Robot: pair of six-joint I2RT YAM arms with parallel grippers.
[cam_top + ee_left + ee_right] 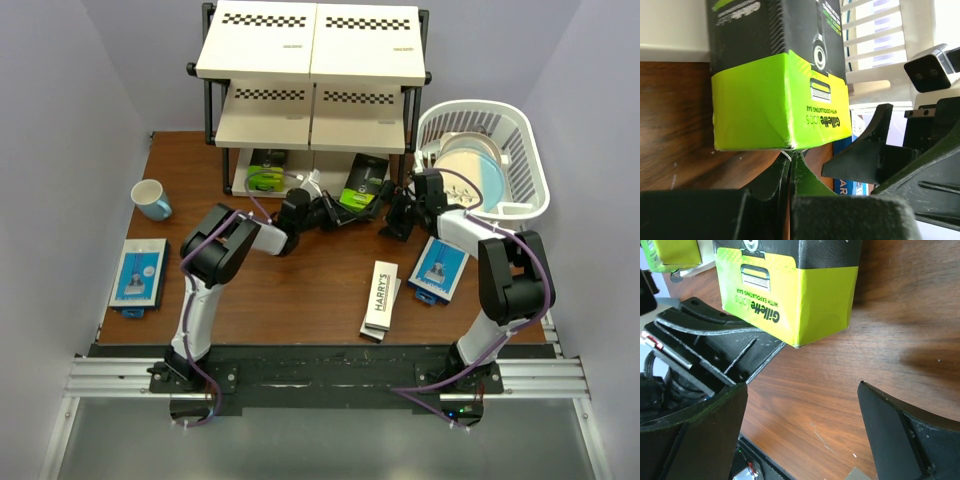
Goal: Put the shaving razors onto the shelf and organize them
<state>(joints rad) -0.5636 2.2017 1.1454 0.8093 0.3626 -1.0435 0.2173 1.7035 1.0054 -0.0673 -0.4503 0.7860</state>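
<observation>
Found the left gripper [790, 162] with fingers [767, 182] pressed fully together, nothing between them, tips right at the lower edge of the lime-green end of a black razor box [780, 107]; cannot confirm contact. Found the right gripper [801, 387] with fingers [695, 435] spread wide above bare table [840, 355], gripping nothing, short of that box. Located this box at the front of the shelf [310, 45], lowest level, green end toward the arms; second black box [266, 172] to its left. Noted a blue-and-white box [139, 275] flat near the table's left edge, a second blue-and-white box [438, 268] beside the right arm, two stacked Harry's boxes [380, 298] between.
</observation>
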